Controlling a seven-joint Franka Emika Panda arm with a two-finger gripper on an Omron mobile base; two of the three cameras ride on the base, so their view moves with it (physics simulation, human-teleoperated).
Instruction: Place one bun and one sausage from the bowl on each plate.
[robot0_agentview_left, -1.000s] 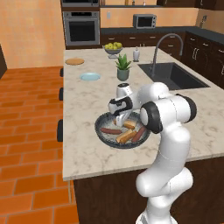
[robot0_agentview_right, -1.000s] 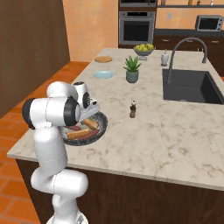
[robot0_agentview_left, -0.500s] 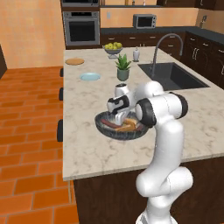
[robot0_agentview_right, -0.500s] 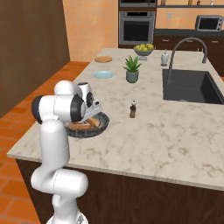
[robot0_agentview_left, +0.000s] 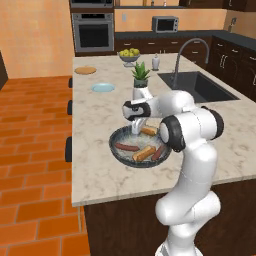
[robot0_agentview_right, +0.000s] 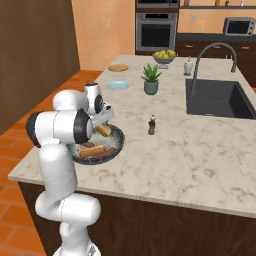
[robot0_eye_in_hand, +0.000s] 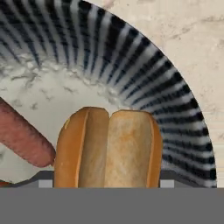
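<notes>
Marble counter (robot0_agentview_left: 100, 170) bears the striped-walled bowl (robot0_eye_in_hand: 144, 61) with a split golden bun (robot0_eye_in_hand: 109, 148); fingers' state unclear.

Pale marble island counter (robot0_agentview_left: 100, 165) carries the dark bowl (robot0_agentview_left: 120, 155) near its front edge; pepper grinder (robot0_agentview_right: 151, 125) stands just beside it. Farther back sit the blue plate (robot0_agentview_left: 102, 88), wooden plate (robot0_agentview_left: 85, 70), potted plant (robot0_agentview_left: 141, 77) and fruit bowl (robot0_agentview_left: 129, 56); the sink (robot0_agentview_left: 200, 86) is set in.
</notes>
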